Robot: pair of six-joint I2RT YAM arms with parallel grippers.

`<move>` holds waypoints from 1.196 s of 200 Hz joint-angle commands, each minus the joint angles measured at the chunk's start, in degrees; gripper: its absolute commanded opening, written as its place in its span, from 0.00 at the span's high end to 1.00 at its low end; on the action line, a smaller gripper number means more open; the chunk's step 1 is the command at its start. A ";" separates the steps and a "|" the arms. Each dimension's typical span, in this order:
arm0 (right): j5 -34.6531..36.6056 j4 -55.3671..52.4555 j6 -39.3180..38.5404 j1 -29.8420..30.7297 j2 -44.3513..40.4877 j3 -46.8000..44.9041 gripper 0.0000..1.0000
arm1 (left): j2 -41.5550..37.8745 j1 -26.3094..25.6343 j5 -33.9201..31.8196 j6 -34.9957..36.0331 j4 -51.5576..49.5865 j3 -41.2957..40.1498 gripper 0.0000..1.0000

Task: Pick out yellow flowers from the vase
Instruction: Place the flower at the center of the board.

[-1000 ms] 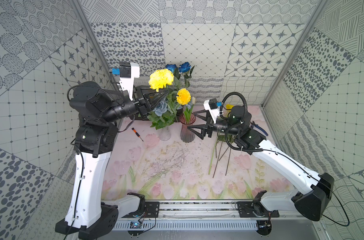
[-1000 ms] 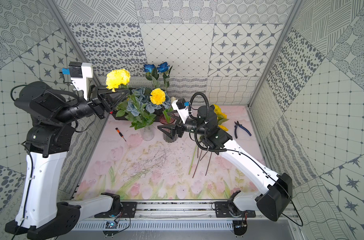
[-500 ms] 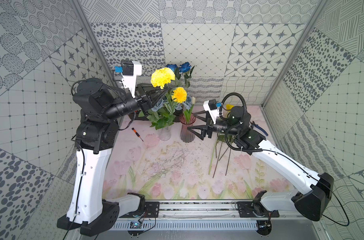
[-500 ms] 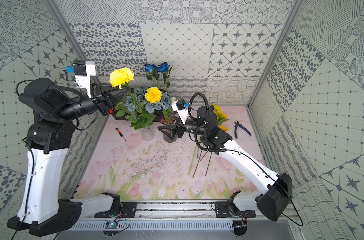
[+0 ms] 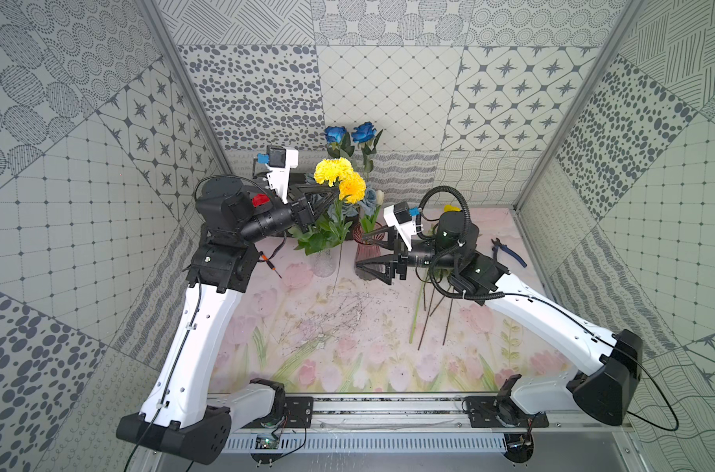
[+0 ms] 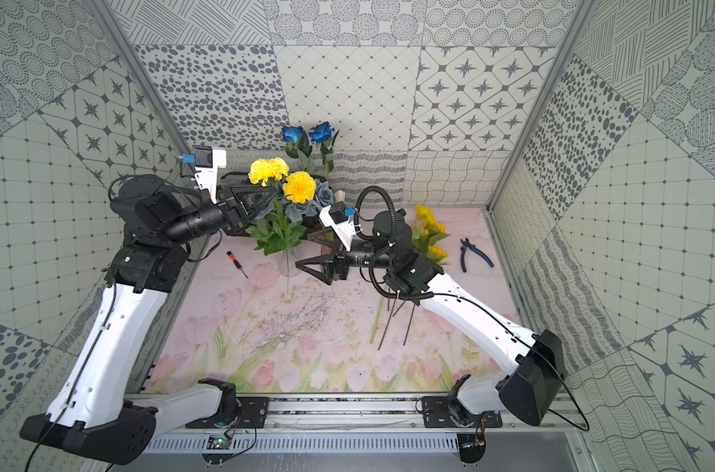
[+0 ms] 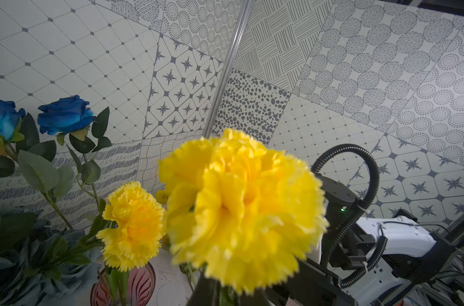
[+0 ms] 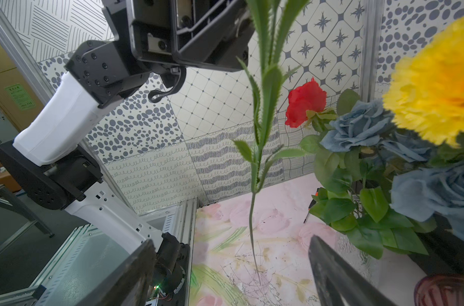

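Floral table mat (image 5: 380, 367): bears two vases at the rear, with loose items around them.

Left arm (image 5: 200, 327): stands high over the vases. Right arm (image 5: 552, 323): reaches in low from the opposite side.

Clear glass vase (image 5: 322, 265) and pink vase (image 5: 366, 255): upright, side by side. Grey-blue roses (image 8: 358, 127), a red flower (image 8: 305, 103) and blue roses (image 5: 349, 133) rise above them.

Left gripper (image 5: 329, 193): jaws closed on the stem of a yellow carnation (image 5: 333, 171), just below the bloom. The stem (image 8: 254, 185) hangs outside both vases. Whether its tip touches the mat cannot be told.

Right gripper (image 8: 231, 239): jaws wide apart, holding nothing. In the right wrist view the hanging stem shows between them, touching neither.

Second yellow carnation (image 5: 352, 187): standing in the pink vase.

Loose yellow flowers (image 6: 427, 233): lying on the mat beside the right arm.

Pliers (image 6: 474, 253) and screwdriver (image 6: 236, 263): on the mat, well apart.
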 commanded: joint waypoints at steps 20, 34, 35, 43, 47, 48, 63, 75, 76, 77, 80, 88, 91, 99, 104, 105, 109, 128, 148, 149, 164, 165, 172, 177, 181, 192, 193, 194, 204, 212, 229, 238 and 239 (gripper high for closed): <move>-0.71 6.62 3.35 0.36 4.21 2.05 0.17 | -0.81 -2.03 -2.51 -10.11 19.99 -5.58 0.88; -1.04 7.29 3.88 0.55 5.32 2.70 0.24 | -0.70 -2.55 -2.56 -10.61 20.67 -5.87 0.88; -1.03 7.30 3.86 0.52 5.35 2.75 0.25 | -0.73 -2.58 -2.56 -10.64 20.75 -5.91 0.88; -0.98 7.65 3.99 0.63 5.89 3.01 0.28 | -0.71 -2.76 -2.56 -10.76 20.82 -6.05 0.88; -0.85 7.92 4.13 0.66 6.09 2.98 0.29 | -0.85 -2.77 -2.55 -10.94 21.09 -6.24 0.88; -0.85 7.96 4.15 0.66 6.18 2.98 0.30 | -0.81 -2.82 -2.55 -10.99 21.18 -6.26 0.88; -0.85 8.92 4.64 0.64 6.78 3.05 0.36 | -0.99 -2.96 -2.43 -12.06 22.82 -6.90 0.88; -0.93 9.70 5.10 0.57 7.22 2.99 0.43 | -1.15 -3.04 -2.35 -13.15 24.41 -7.41 0.88; -0.93 9.73 5.13 0.57 7.22 2.98 0.44 | -1.14 -3.04 -2.32 -13.19 24.56 -7.42 0.88; -0.98 9.75 5.09 0.57 7.27 2.98 0.45 | -1.13 -3.04 -2.30 -13.25 24.58 -7.43 0.88; -0.99 9.84 5.13 0.63 7.32 2.99 0.47 | -1.14 -3.10 -2.17 -13.45 24.78 -7.43 0.88; -0.84 10.04 5.22 0.59 7.35 2.97 0.52 | -1.20 -3.08 -2.03 -13.69 25.09 -7.43 0.88; -0.80 10.06 5.22 0.65 7.36 2.90 0.54 | -1.14 -3.13 -2.07 -13.75 25.06 -7.32 0.88; -0.80 10.07 5.10 0.64 7.24 2.81 0.60 | -1.29 -3.15 -1.88 -13.61 24.86 -7.34 0.88; -0.76 10.11 5.10 0.60 7.19 2.84 0.64 | -1.29 -3.13 -1.85 -13.53 24.72 -7.35 0.88; -0.76 10.03 5.04 0.63 7.21 2.82 0.65 | -1.29 -3.17 -1.89 -13.47 24.62 -7.35 0.88; -0.64 10.03 4.92 0.65 7.18 2.72 0.68 | -1.38 -3.13 -2.00 -13.33 24.38 -7.35 0.88; -0.58 9.86 4.72 0.59 6.64 2.45 0.83 | -1.73 -3.20 -2.28 -12.53 23.62 -7.35 0.88; -0.01 9.71 4.68 0.62 6.33 2.21 0.93 | -1.95 -3.17 -2.72 -11.78 22.96 -7.23 0.88; -0.03 9.70 4.65 0.60 6.34 2.24 0.93 | -1.93 -3.20 -2.72 -11.75 22.99 -7.20 0.88; 0.17 9.44 4.45 0.64 6.03 2.11 1.00 | -1.97 -3.17 -2.81 -11.64 22.61 -7.12 0.85; 0.23 9.43 4.49 0.65 6.01 2.15 1.00 | -1.99 -3.19 -2.81 -11.64 22.55 -7.15 0.85; 0.44 9.46 4.52 0.63 5.87 2.02 1.00 | -1.92 -3.22 -2.90 -11.53 22.22 -7.09 0.81; 0.55 9.50 4.58 0.62 5.78 1.98 1.00 | -1.95 -3.22 -2.99 -11.42 21.96 -7.07 0.78; 0.60 9.57 4.54 0.65 5.74 1.95 1.00 | -2.00 -3.19 -3.07 -11.32 21.81 -7.07 0.77; 0.83 9.71 4.59 0.64 5.46 1.83 1.00 | -2.09 -3.20 -3.25 -11.03 21.22 -7.08 0.75; 0.83 9.70 4.56 0.60 5.46 1.83 1.00 | -2.09 -3.17 -3.29 -10.98 21.16 -7.04 0.75; 0.87 9.73 4.55 0.59 5.46 1.83 1.00 | -2.09 -3.19 -3.32 -10.96 21.08 -7.01 0.75; 1.20 9.69 4.50 0.63 5.19 1.75 1.00 | -2.26 -3.15 -3.27 -10.46 20.47 -6.98 0.69; 1.58 9.41 4.31 0.52 4.99 1.66 1.00 | -2.40 -3.18 -3.21 -9.91 19.66 -6.83 0.61; 3.30 8.18 3.39 0.43 3.96 1.57 1.00 | -2.96 -3.22 -2.84 -7.22 16.36 -6.49 0.40; 4.25 7.21 2.77 0.21 3.19 1.57 1.00 | -3.47 -3.18 -3.03 -5.20 13.76 -6.23 0.29; 4.43 7.08 2.73 0.22 3.10 1.57 1.00 | -3.53 -3.20 -3.05 -4.99 13.52 -6.17 0.28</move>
